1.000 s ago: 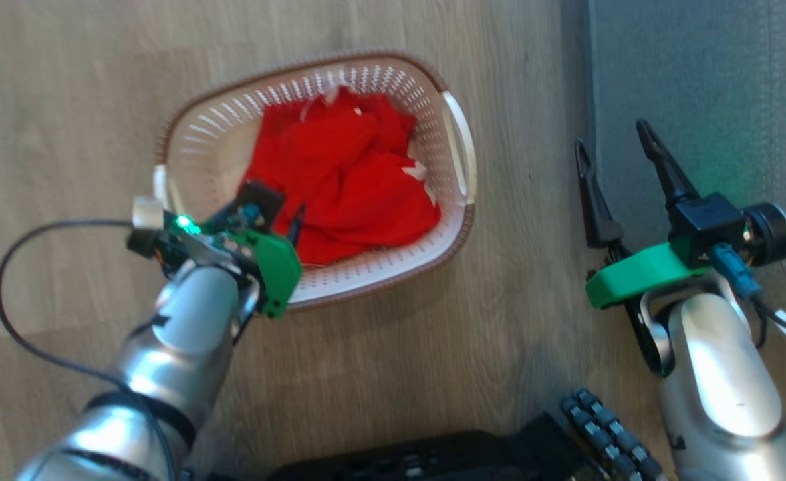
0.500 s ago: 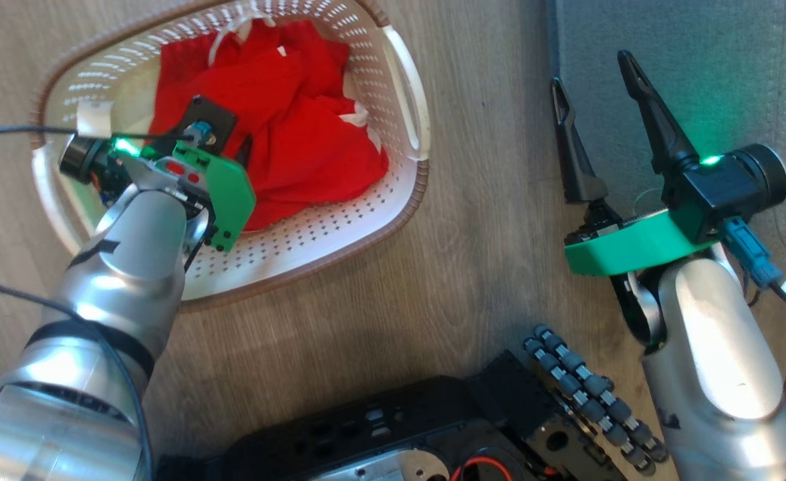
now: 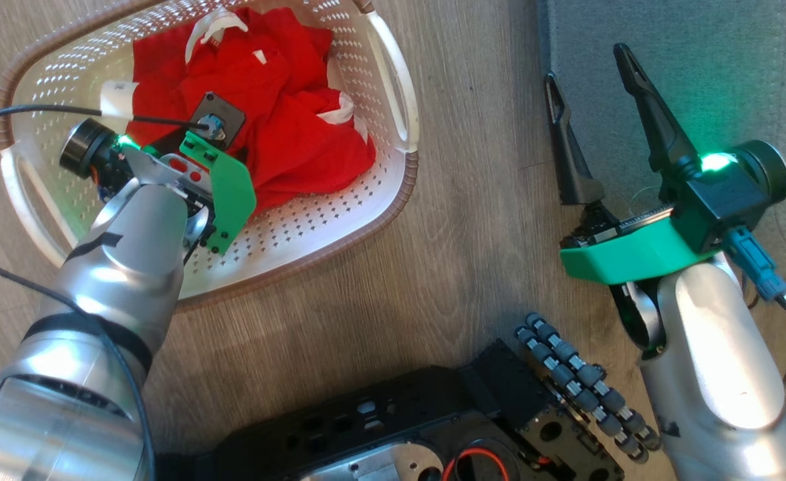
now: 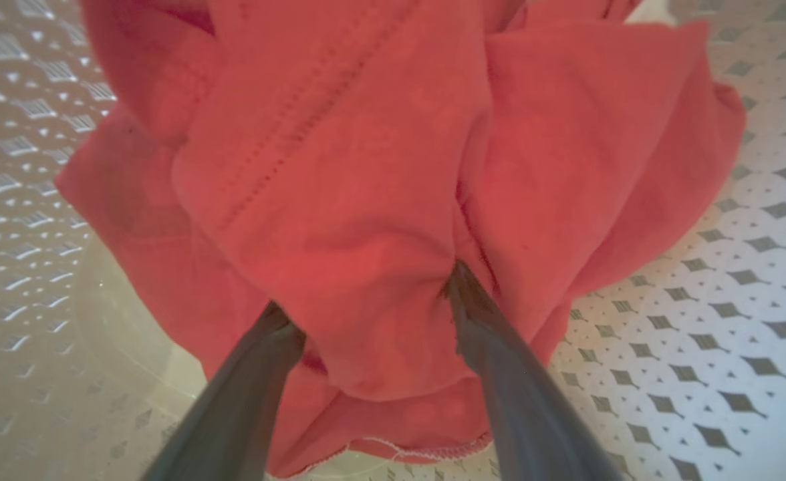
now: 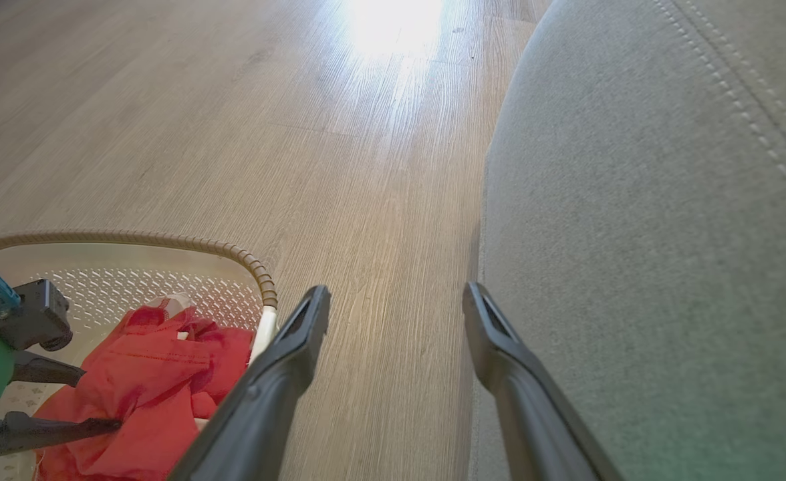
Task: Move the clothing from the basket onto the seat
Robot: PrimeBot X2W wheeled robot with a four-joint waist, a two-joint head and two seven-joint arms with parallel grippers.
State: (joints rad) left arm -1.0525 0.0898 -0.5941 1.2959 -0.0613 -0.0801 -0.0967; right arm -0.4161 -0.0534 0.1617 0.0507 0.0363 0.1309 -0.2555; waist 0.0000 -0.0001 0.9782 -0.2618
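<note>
**Left gripper.** The left gripper [image 4: 366, 294] stands with its two long dark fingers spread wide. Both tips are pressed down into the bright red soft fabric clothing [image 4: 366, 167], and a bunched fold sits between them. The jaws are not closed on that fold. A line of hem stitching runs across the fold toward 1 o'clock in the left wrist view.

**Clothing and basket.** All of the clothing lies crumpled inside the cream-white perforated plastic basket [image 3: 339, 227], which has a brown woven-look rim. In the head view, the basket is at 10 o'clock and the clothing fills its far half. Small white patches show among the red folds.

**Right gripper.** The right gripper [image 3: 587, 63] is at 2 o'clock in the head view, fingers spread wide with nothing between them. Its left finger is over the pale wood-grain floor [image 3: 473, 267], and its right finger is over the large grey fabric-upholstered seat [image 3: 700, 67].

**Seat.** The seat lies at 1 o'clock, well apart from the basket, with a strip of floor between them. Pale stitching runs along its edge in the right wrist view.

**Base.** The black robot base [image 3: 400, 427] is at 6 o'clock.
</note>
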